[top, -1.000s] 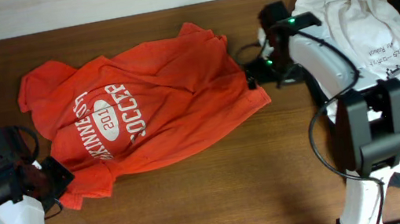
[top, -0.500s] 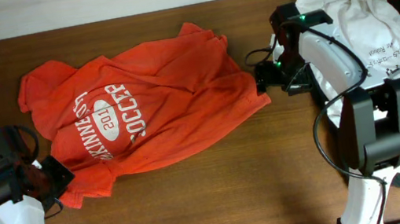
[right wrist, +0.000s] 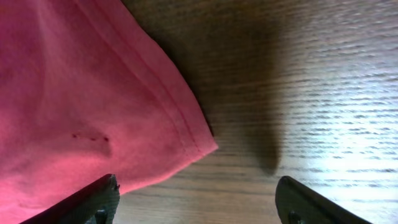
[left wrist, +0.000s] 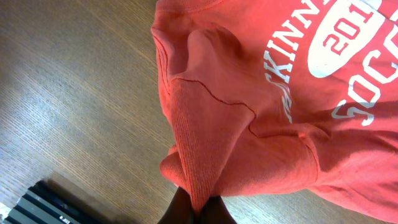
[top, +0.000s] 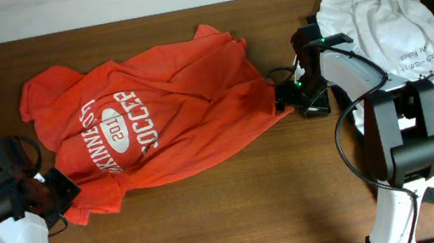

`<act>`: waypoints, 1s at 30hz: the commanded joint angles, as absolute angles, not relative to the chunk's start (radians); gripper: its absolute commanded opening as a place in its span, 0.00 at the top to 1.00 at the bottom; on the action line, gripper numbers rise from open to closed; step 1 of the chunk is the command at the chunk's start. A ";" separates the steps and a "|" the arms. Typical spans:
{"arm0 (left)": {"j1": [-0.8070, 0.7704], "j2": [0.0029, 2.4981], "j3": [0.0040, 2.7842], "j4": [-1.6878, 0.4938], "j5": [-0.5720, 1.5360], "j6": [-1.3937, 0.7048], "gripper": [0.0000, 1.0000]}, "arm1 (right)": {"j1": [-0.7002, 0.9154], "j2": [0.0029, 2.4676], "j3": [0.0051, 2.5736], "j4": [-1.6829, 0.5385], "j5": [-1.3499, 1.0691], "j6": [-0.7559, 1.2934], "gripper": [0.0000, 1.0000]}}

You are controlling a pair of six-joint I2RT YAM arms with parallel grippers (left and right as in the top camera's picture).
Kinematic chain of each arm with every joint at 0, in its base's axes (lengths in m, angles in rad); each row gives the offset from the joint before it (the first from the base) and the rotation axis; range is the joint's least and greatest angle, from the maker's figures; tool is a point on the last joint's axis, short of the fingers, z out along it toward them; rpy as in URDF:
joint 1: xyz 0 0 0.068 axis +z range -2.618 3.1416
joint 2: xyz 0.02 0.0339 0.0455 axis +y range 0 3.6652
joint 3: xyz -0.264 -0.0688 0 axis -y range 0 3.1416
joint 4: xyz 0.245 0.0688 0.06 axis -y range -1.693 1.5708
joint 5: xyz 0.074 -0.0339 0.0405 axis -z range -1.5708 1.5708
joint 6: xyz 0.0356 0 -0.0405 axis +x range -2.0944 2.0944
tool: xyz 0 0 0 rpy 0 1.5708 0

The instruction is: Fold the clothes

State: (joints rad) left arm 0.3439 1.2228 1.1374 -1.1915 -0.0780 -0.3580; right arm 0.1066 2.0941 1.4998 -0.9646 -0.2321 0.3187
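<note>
At the orange-red T-shirt's lower-left edge: my left claw, pinched shut on its cloth. At its right hem corner: my right claw, spread wide, empty. Shirt lies rumpled on the tabletop; no fold made, I judge.

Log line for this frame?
left tool: shut on orange-red cotton T-shirt | right tool: open at hem corner | shirt unfolded

Brown wood tbl (grain visible) w/ white wall behind.
</note>
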 commanded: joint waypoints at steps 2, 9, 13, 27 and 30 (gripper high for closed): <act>0.350 1.209 1.146 -1.188 -0.068 -0.346 1.00 | 0.112 2.101 1.492 -0.923 -0.269 0.347 0.24; 0.350 1.209 1.146 -1.187 -0.068 -0.346 1.00 | 0.136 2.101 1.477 -0.887 -0.277 0.389 0.28; 0.350 1.209 1.146 -1.187 -0.068 -0.346 1.00 | 0.140 2.101 1.429 -0.809 -0.274 0.447 0.35; 0.350 1.209 1.163 -1.091 -0.067 -0.346 1.00 | 0.077 1.975 1.951 -1.192 -0.207 0.249 0.94; 0.350 1.209 1.197 -1.066 -0.067 -0.346 1.00 | 0.077 1.975 2.115 -1.357 -0.113 0.239 0.91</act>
